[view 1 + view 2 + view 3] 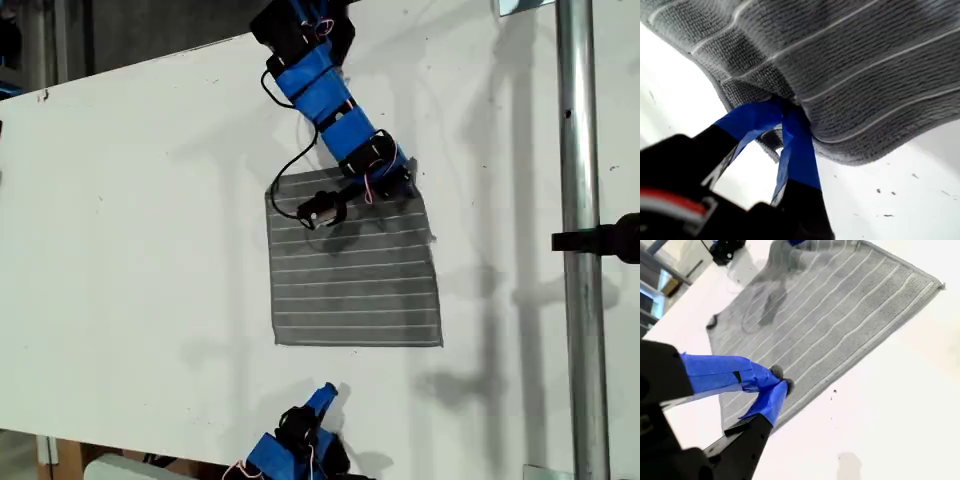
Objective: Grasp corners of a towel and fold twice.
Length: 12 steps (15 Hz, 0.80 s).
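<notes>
The grey striped towel [355,280] lies flat on the white table [130,250] in the middle of the exterior view. My first gripper [405,178] reaches in from the top of that view and is shut on the towel's far corner at the exterior view's right. In the first wrist view the blue fingers [795,145] pinch the towel [865,60], whose edge is raised off the table. My second gripper [328,392] hovers near the bottom of the exterior view, short of the towel's near edge. It [780,384] is shut on nothing, with the towel [830,315] beyond it.
A vertical metal pole [580,250] with a black clamp [610,238] stands at the exterior view's right. A black cable [290,170] loops from the first arm over the towel's far edge. The table's far edge [120,68] runs across the exterior view's upper left.
</notes>
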Each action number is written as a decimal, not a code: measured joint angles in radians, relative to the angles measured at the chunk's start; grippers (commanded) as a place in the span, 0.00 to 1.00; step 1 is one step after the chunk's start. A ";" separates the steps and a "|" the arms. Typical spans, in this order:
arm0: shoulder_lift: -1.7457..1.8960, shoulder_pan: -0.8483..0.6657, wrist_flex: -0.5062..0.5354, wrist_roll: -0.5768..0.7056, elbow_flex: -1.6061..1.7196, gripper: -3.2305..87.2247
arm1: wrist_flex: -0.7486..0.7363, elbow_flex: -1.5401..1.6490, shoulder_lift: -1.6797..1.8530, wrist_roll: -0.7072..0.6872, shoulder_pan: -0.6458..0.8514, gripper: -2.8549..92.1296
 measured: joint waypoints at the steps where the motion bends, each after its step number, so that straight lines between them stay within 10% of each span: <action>1: 0.000 0.000 -0.002 0.000 0.000 0.00 | 0.000 0.000 0.002 -0.015 0.015 0.03; 7: 0.025 0.000 -0.015 0.006 0.041 0.00 | -0.003 -0.067 0.178 -0.023 -0.100 0.03; 12: 0.037 0.000 -0.015 0.006 0.052 0.00 | 0.279 0.135 0.657 0.034 -0.087 0.03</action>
